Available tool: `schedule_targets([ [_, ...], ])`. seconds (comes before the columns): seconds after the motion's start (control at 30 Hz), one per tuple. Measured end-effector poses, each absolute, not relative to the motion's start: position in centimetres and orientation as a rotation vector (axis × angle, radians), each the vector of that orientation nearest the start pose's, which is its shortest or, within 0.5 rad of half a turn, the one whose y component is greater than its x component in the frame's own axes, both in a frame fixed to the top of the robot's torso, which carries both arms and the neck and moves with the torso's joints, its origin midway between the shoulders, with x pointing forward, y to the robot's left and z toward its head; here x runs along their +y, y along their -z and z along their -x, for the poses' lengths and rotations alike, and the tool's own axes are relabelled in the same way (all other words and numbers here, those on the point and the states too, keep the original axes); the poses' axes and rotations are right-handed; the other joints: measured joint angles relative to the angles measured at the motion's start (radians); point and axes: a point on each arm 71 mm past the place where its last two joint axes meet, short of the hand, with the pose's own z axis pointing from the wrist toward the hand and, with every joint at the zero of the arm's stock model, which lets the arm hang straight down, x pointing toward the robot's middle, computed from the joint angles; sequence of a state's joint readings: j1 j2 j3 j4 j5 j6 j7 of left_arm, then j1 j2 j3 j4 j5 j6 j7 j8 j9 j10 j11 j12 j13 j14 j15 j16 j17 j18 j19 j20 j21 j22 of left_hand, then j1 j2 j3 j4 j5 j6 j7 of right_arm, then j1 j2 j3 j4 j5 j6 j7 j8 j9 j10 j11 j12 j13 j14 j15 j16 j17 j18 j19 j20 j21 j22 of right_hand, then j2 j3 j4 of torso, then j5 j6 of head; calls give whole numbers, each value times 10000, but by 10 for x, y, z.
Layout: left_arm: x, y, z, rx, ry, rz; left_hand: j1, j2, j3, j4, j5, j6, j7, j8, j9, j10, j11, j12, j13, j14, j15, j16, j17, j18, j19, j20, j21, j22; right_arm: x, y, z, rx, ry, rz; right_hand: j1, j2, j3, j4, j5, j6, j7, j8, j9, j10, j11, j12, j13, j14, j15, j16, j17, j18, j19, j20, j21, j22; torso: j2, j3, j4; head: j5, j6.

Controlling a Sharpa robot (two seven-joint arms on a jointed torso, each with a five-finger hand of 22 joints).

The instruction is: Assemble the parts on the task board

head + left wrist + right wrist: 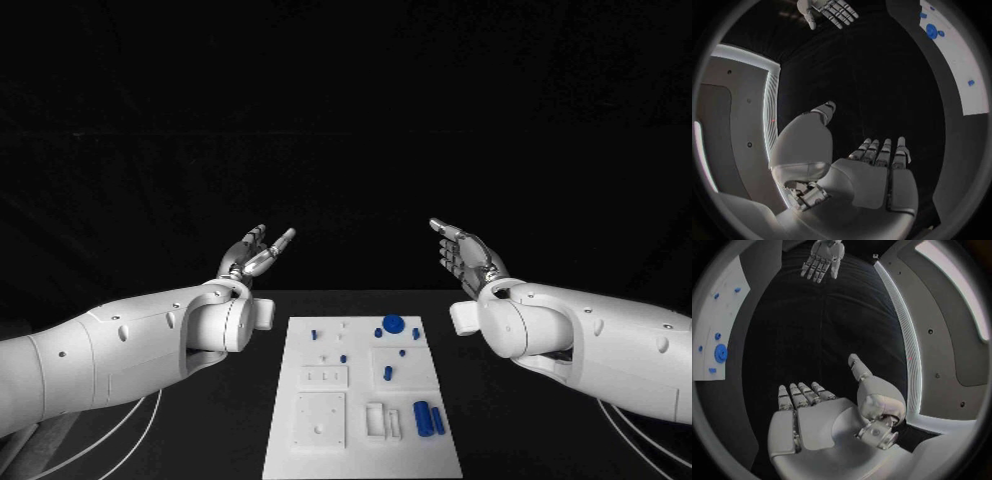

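Left hand (254,253) and right hand (467,253) hover empty, fingers spread, beyond the task board (325,420) with blue parts (392,323)

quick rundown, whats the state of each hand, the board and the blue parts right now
left hand: open, fingers apart, holding nothing, raised beyond the board's far end
right hand: open, fingers apart, holding nothing, raised beyond the board's far end
task board: flat on the table between the arms, untouched
round blue part: on the board near its far end
long blue parts: side by side on the board's near right area
small blue parts: scattered on the board, none held
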State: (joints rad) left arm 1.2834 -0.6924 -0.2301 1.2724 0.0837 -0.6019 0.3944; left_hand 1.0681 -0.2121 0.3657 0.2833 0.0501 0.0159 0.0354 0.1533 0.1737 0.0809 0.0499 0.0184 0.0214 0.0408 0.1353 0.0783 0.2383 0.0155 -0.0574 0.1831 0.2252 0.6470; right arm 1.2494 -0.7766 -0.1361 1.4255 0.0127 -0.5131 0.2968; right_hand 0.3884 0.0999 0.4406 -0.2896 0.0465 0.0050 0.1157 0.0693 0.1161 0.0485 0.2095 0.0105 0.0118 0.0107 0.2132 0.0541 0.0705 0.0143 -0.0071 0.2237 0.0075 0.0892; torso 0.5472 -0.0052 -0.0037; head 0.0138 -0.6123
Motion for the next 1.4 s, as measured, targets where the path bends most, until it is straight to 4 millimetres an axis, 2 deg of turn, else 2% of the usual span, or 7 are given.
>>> schedule_targets([
  [0.4,233,219,-533,13743,11169,12349,289,196,-229,-25,-1,82,251,226,245,321,87,89,70,180,107,314,703,1,-11,11,172,376,-225,199,-525,16289,-12426,-12043,1587,-265,455,-23,8,296,68,802,1006,838,227,270,206,344,269,938,962,6,-109,106,373,2018,-5,-5,-1,1,-25],
  [0.57,236,220,-534,13782,11301,12529,1207,835,-1059,-365,261,1694,926,2553,2470,3237,587,1085,704,2488,290,2318,4163,1,338,-51,2133,4352,-234,200,-535,16313,-11784,-11472,3721,-785,979,-4,833,1747,153,2560,3006,3615,346,1194,750,1951,545,2901,2812,11,186,450,1322,6382,-21,-25,-1,16,-70],
  [0.7,239,220,-533,13785,11438,12682,2180,1242,-1422,-737,771,3676,1114,3559,3127,5732,1062,1960,1116,4617,527,3050,4226,414,2397,-108,3621,6344,-237,200,-543,16318,-11190,-10695,4910,-1143,1321,-16,1047,3723,305,3774,3988,6175,349,2066,1162,4343,665,4277,3733,751,1834,268,2726,11704,-31,-43,-3,11,-66],
  [0.9,240,220,-531,13898,11713,12803,3100,1585,-1902,-1145,1359,6036,1353,3624,2779,8424,1128,2703,1306,7981,-2,3899,3955,1173,5521,-562,4060,5609,-241,198,-552,16422,-10176,-8775,6002,-1536,2390,17,1237,5796,504,4010,3736,8379,-132,2574,1383,7198,-248,4988,3943,1771,4515,174,3076,11551,-13,-51,-1,57,7],
  [1.07,237,220,-529,14084,12058,12794,3109,1594,-2259,-988,3380,6911,1489,3284,2505,9655,787,2867,1274,9280,-532,4261,3969,1250,6533,-887,4328,5408,-236,195,-556,16572,-9374,-6610,6287,-1688,2827,42,2356,7041,687,4066,3526,9738,-605,2692,1533,9070,-1058,5307,4198,2361,6484,165,3282,11063,30,-19,26,86,60],
  [1.23,235,214,-525,14302,12559,12724,3201,2100,-2248,-1328,5618,7692,1247,3222,2521,10564,449,2867,1360,9640,-678,4415,4016,1248,6763,-1117,4329,5269,-227,192,-557,16674,-8615,-4251,6802,-1751,3265,27,3064,8033,600,3979,3415,10772,-978,2544,1699,11196,-1954,5809,4882,2416,8876,-504,3830,10722,119,11,88,69,106],
  [1.4,231,208,-518,14705,13159,12460,2711,2348,-1898,-2668,6245,7898,1178,2969,2756,10752,356,2776,1486,9707,-746,4569,4121,883,6768,-1310,4329,5147,-218,190,-556,16707,-7908,-2207,7030,-1888,3309,-2,2904,8378,433,3798,3359,11155,-1153,2291,1785,12120,-2250,6127,5382,2416,10016,-945,4131,10666,255,18,157,12,117],
])
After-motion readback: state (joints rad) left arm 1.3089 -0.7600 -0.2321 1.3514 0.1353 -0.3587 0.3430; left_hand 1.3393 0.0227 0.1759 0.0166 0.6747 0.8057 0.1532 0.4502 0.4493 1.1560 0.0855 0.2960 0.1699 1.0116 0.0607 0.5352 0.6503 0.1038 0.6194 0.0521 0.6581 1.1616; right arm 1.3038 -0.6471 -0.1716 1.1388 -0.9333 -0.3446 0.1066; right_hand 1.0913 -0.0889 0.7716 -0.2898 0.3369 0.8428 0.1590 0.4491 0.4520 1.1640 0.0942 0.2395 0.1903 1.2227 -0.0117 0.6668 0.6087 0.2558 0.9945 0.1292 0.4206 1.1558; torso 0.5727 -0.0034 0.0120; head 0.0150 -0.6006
